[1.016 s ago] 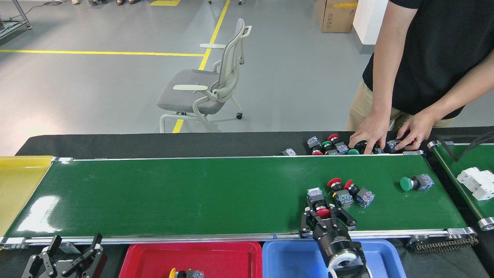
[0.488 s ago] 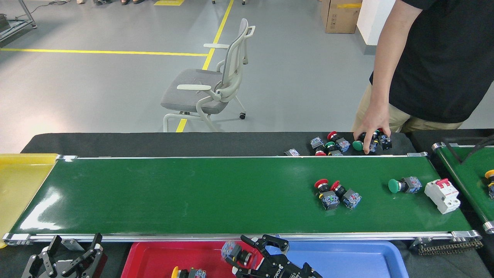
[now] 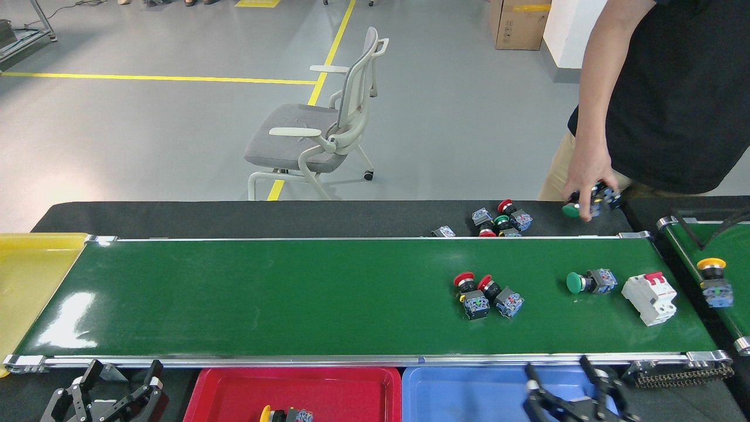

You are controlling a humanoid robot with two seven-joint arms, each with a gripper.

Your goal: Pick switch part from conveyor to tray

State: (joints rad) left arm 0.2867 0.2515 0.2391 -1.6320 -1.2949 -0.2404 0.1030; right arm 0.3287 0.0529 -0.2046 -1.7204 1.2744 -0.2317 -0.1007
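Note:
The conveyor (image 3: pixel 293 293) runs across the middle of the head view. On its right half lie two red-capped switch parts (image 3: pixel 481 291) side by side, a green-capped switch part (image 3: pixel 589 282) and a white breaker (image 3: pixel 648 297). The red tray (image 3: pixel 328 387) sits below the belt's near rail, with a yellow-capped switch part (image 3: pixel 284 415) at its bottom edge. My left gripper (image 3: pixel 124 376) is open and empty, left of the red tray. My right gripper (image 3: pixel 561 376) is open and empty at the bottom right, over the blue tray (image 3: pixel 469 392).
A person's hand (image 3: pixel 589 184) holds several switch parts above the black cloth behind the belt, where a small pile (image 3: pixel 498 223) lies. A smaller angled belt (image 3: pixel 685 240) at the right carries a yellow-capped switch (image 3: pixel 715 281). A yellow tray (image 3: pixel 29 275) is at the left end.
My right gripper, which held a switch part over the red tray, has swung right over the blue tray and is open and empty. Parts on the belt moved left. The person's hand lifted.

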